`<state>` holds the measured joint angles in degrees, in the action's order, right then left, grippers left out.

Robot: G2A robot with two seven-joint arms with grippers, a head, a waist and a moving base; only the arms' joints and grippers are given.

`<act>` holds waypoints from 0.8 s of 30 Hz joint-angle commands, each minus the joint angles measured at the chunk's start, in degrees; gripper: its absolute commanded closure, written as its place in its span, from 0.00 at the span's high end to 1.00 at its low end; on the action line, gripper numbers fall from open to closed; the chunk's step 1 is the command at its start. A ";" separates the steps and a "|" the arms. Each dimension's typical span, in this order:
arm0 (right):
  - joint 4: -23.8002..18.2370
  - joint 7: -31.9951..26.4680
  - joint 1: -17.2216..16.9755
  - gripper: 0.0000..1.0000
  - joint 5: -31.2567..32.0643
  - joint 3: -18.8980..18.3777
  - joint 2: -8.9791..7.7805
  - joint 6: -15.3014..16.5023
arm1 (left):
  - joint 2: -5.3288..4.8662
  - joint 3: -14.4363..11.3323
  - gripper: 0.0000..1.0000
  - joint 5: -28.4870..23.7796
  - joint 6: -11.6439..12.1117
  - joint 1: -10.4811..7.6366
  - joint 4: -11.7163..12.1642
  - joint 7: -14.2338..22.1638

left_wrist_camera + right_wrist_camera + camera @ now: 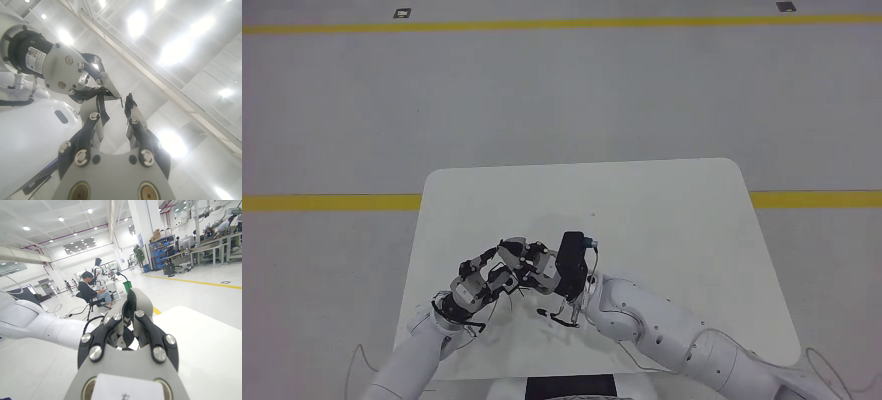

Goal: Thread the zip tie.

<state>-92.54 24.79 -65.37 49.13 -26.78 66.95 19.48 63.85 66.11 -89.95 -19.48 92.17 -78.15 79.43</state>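
My right claw [130, 298] is pressed together on the zip tie [121, 102], whose thin black end sticks out past the fingertips. I hold it up above the near left part of the white tabletop [672, 210]. My left claw [115, 108] is spread and meets it tip to tip, with the tie's end in the gap between its two fingers.

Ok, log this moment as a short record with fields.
right gripper: shut on the zip tie, whose thin black end curls out past its fingertips
left gripper: open, fingers apart, tips close to the right gripper's tips
place: both grippers over the near left part of the white table
threading: no closed loop to be seen
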 commanded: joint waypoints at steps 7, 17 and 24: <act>0.11 -0.01 0.27 0.00 -0.26 0.30 -0.07 0.00 | -0.07 0.05 0.18 0.00 0.00 0.03 -0.08 0.05; 0.24 0.02 0.32 0.00 -0.33 0.34 -0.04 0.00 | -0.14 0.11 0.00 0.00 0.00 0.20 -0.27 0.08; 0.27 0.12 0.26 0.00 -0.19 0.25 0.00 0.00 | -0.16 0.14 0.00 0.00 0.00 0.24 -0.25 0.20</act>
<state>-92.26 24.92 -65.10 48.92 -26.52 66.95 19.48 63.69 66.25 -89.95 -19.48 92.42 -78.41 79.61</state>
